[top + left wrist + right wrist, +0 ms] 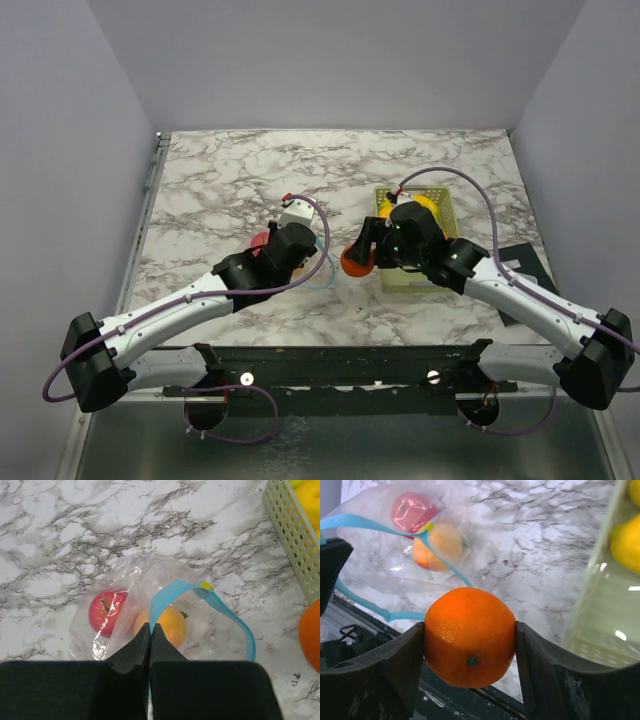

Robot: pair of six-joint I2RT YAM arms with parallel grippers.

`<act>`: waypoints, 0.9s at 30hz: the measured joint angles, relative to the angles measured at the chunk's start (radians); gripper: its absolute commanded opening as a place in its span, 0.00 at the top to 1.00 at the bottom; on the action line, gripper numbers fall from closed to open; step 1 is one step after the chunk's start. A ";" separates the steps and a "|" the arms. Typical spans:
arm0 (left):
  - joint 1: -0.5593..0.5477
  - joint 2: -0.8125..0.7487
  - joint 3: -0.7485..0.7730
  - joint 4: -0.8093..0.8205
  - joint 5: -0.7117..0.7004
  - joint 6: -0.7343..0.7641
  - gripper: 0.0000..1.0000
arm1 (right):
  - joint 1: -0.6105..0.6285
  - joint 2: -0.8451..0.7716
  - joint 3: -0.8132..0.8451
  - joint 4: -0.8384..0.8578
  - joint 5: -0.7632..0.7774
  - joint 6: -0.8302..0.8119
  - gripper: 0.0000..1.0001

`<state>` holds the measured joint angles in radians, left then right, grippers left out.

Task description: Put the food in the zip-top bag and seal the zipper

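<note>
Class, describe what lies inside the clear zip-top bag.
A red apple and a yellow-orange fruit lie inside the zip-top bag. The left gripper, shut on the zipper, covers the bag's near part, so anything there is hidden.

Bright even light, soft shadows, white glare on the zip-top bag (145, 577), sharp focus.

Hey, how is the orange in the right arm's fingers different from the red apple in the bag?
The orange is clamped between the right fingers, outside the bag; the apple lies inside it. The orange has dimpled orange skin with a small green stem dot; the apple is red with a dark stem. Both are small round fruits.
</note>
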<state>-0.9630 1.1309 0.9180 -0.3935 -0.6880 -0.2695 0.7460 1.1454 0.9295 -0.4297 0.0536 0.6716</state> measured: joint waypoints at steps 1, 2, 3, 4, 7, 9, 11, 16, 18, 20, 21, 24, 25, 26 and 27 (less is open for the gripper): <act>0.000 0.000 0.000 0.000 0.000 0.000 1.00 | 0.015 0.015 0.007 0.010 -0.002 0.003 0.64; 0.000 0.000 0.000 0.000 0.000 0.000 1.00 | 0.029 0.031 0.015 0.018 -0.005 0.009 0.64; 0.000 0.000 0.000 0.000 0.000 0.000 1.00 | 0.040 0.045 0.021 0.030 -0.009 0.013 0.64; 0.000 0.000 0.000 0.000 0.000 0.000 1.00 | 0.050 0.057 0.026 0.041 -0.014 0.017 0.64; 0.000 0.000 0.000 0.000 0.000 0.000 1.00 | 0.082 0.095 0.046 0.071 -0.026 0.032 0.64; 0.000 0.000 0.000 0.000 0.002 0.000 1.00 | 0.100 0.124 0.063 0.090 -0.026 0.039 0.64; 0.000 0.000 0.000 0.000 0.005 0.000 1.00 | 0.119 0.156 0.080 0.108 -0.026 0.044 0.64; 0.000 0.003 0.000 0.000 0.010 0.000 1.00 | 0.163 0.253 0.138 0.145 -0.021 0.054 0.63; 0.000 0.003 0.000 0.000 0.011 0.000 1.00 | 0.174 0.288 0.159 0.154 -0.019 0.055 0.61; 0.000 0.003 0.000 0.000 0.012 0.000 1.00 | 0.183 0.317 0.174 0.167 -0.016 0.058 0.59; 0.000 0.003 0.000 0.000 0.013 0.000 1.00 | 0.187 0.330 0.179 0.174 -0.014 0.061 0.59; 0.000 0.003 0.000 0.000 0.015 0.000 1.00 | 0.192 0.363 0.184 0.196 -0.011 0.070 0.54; 0.000 0.003 0.000 0.000 0.015 0.000 1.00 | 0.193 0.374 0.184 0.203 -0.009 0.073 0.52; 0.000 0.003 0.000 0.000 0.015 0.000 1.00 | 0.194 0.385 0.184 0.208 -0.006 0.078 0.49; 0.000 0.003 0.000 0.000 0.015 0.000 1.00 | 0.194 0.396 0.184 0.213 -0.003 0.082 0.46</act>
<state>-0.9634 1.1336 0.9180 -0.3935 -0.6731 -0.2695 0.9398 1.5410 1.1133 -0.2169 0.0505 0.7532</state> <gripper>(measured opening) 0.006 0.679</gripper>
